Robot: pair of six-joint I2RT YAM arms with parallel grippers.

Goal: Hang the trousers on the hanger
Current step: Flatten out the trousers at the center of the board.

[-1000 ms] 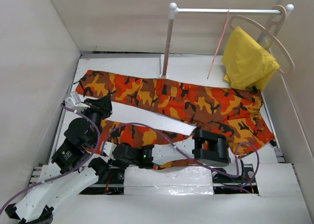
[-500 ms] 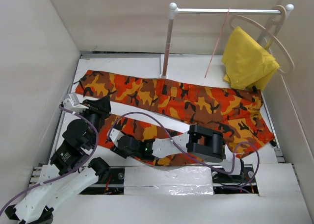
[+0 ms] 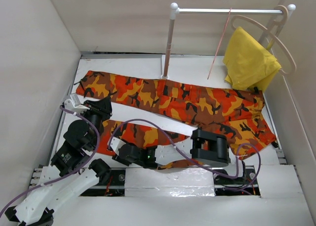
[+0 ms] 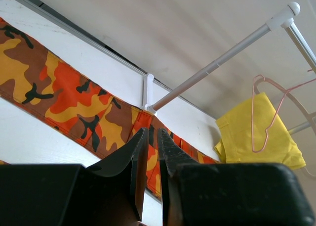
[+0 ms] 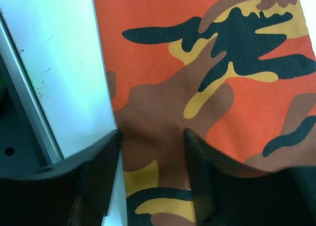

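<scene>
White table (image 3: 138,67) carries the trousers (image 3: 197,105); beyond them hangs the hanger (image 3: 219,44). The left gripper (image 4: 152,133) has its jaws almost closed on nothing, and the right gripper (image 5: 150,142) has its jaws spread over the trousers' near leg.

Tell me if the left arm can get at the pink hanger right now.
Doubtful. The hanger hangs on the rail far back right; the left pincer sits high at the left. Nothing blocks it, but it's far.

Black-and-white arms (image 3: 74,154), purple cables (image 3: 148,122)
</scene>
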